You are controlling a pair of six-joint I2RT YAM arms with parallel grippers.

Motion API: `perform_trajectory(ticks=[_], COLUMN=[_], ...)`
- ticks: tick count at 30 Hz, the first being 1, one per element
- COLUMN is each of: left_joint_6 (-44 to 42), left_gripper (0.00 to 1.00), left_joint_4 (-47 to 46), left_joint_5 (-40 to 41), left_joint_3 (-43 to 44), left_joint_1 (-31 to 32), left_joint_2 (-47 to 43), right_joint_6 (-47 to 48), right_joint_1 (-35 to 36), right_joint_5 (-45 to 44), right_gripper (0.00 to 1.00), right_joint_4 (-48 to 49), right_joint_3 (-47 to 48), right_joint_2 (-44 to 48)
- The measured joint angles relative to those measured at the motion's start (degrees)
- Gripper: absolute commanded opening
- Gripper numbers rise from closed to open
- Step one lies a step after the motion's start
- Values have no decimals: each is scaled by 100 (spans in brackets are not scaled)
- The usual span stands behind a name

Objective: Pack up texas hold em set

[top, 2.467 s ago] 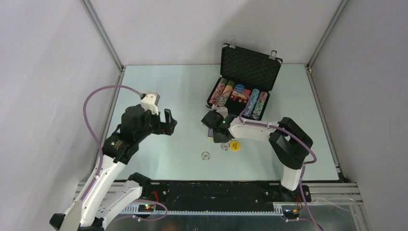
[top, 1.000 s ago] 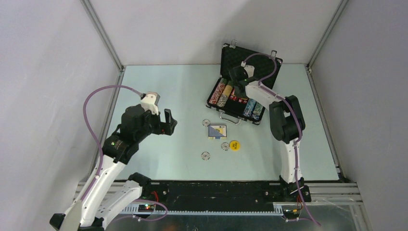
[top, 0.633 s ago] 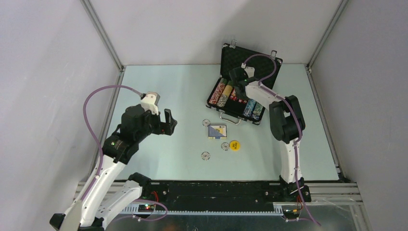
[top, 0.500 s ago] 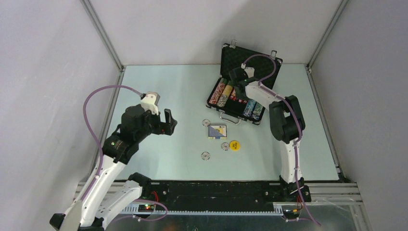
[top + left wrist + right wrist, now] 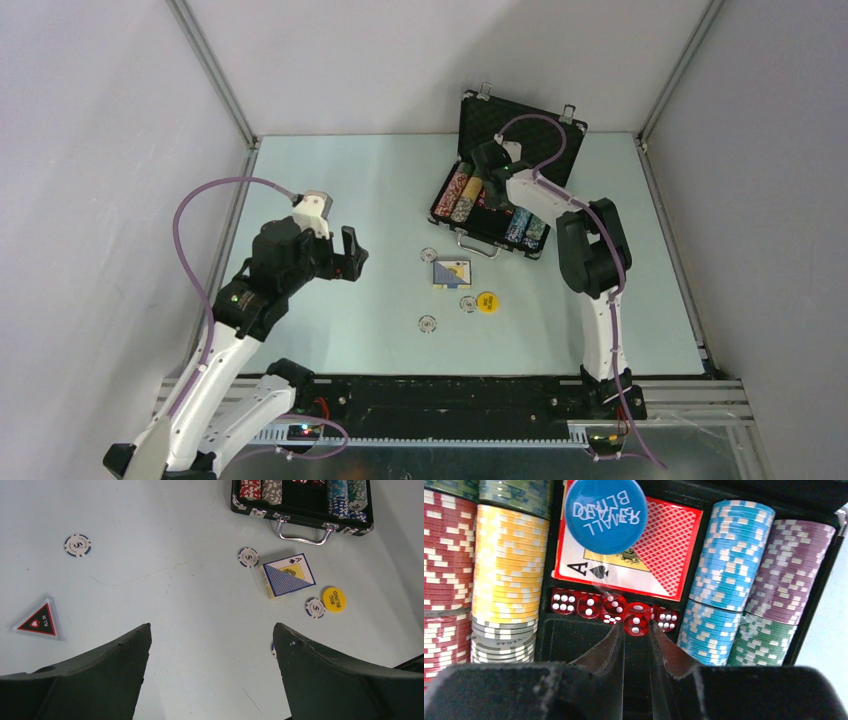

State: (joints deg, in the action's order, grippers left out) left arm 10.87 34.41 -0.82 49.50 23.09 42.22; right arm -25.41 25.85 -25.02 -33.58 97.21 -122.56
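Observation:
The black briefcase (image 5: 520, 135) lies open at the back right, its tray holding chip stacks (image 5: 509, 565), a red card deck (image 5: 659, 550), a blue disc (image 5: 605, 509) and a row of red dice (image 5: 574, 603). My right gripper (image 5: 636, 627) hangs over that row, shut on one red die (image 5: 636, 624). On the table lie a blue card deck (image 5: 287, 576), a yellow disc (image 5: 334, 599), loose chips (image 5: 248, 557) and a dark triangular piece (image 5: 40, 621). My left gripper (image 5: 212, 630) is open, holding nothing, above the table's left half.
The case's silver handle (image 5: 301, 532) faces the loose pieces. One chip (image 5: 77, 545) lies apart at the left, another (image 5: 315, 607) beside the yellow disc. The raised lid (image 5: 525, 128) stands behind the tray. Metal frame posts (image 5: 215, 80) edge the table.
The right arm left the blue deck on the table and reached over the case; in the last second it shifted only slightly. The left arm has not moved.

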Motion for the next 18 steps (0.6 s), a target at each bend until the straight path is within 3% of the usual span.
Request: perform_trajectory(ticks=[7,15,18], left_joint_6=[2,0,0], left_gripper=[96,96,96], left_joint_4=[0,0,0], left_joint_5=[0,0,0], left_joint_3=[0,0,0], left_joint_1=[0,0,0], left_joint_2=[0,0,0], right_joint_6=[48,50,50], right_joint_1=[24,20,20], right_joint_5=[90,105,94], right_gripper=[14,42,47], right_joint_4=[-63,-122,-125], right_joint_3=[105,177,177], right_joint_2=[-127,-197,-197])
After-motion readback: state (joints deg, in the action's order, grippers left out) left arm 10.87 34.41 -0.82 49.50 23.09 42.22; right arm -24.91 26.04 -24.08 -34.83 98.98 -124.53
